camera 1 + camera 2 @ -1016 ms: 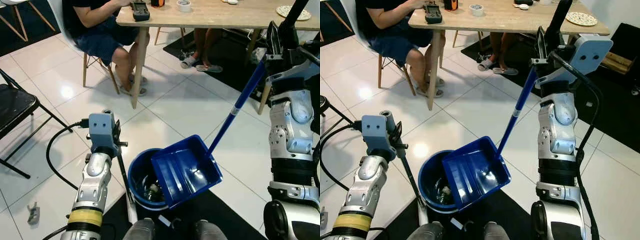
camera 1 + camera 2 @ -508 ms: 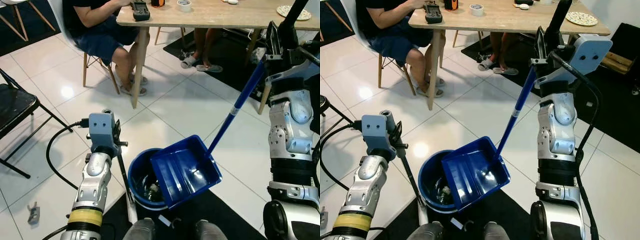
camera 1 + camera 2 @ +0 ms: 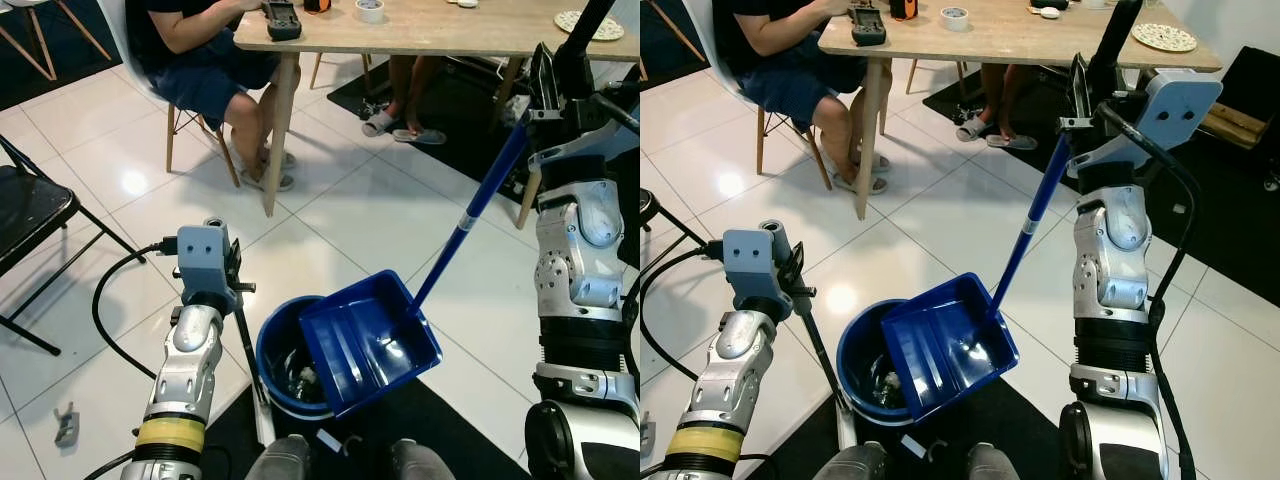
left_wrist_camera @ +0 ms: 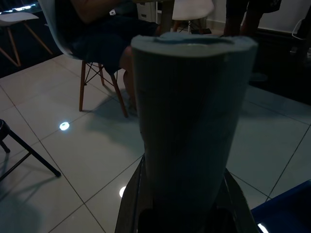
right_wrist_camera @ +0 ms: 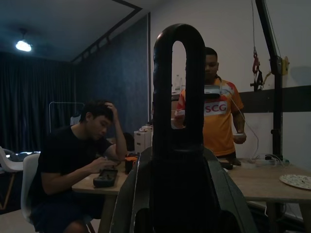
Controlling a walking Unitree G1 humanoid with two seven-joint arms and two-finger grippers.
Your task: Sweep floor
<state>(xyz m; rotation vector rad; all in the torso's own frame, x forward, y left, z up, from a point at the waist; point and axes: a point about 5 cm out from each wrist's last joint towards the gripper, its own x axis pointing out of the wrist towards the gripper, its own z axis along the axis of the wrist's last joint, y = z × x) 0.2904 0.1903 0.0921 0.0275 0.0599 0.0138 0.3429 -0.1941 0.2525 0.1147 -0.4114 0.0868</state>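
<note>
The right gripper [image 3: 1092, 75] is clamped on the dustpan [image 3: 368, 340] handle, which slopes near-left, pan tilted over the bucket [image 3: 283, 355]; the left gripper [image 3: 236, 285] is clamped on the broom [image 4: 193, 126].

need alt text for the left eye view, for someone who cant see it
A blue dustpan on a long blue handle, held by the robot's right gripper, tilts over a blue bucket on white floor tiles. The left gripper holds a thin dark pole beside the bucket; a person sits at a wooden table behind.
</note>
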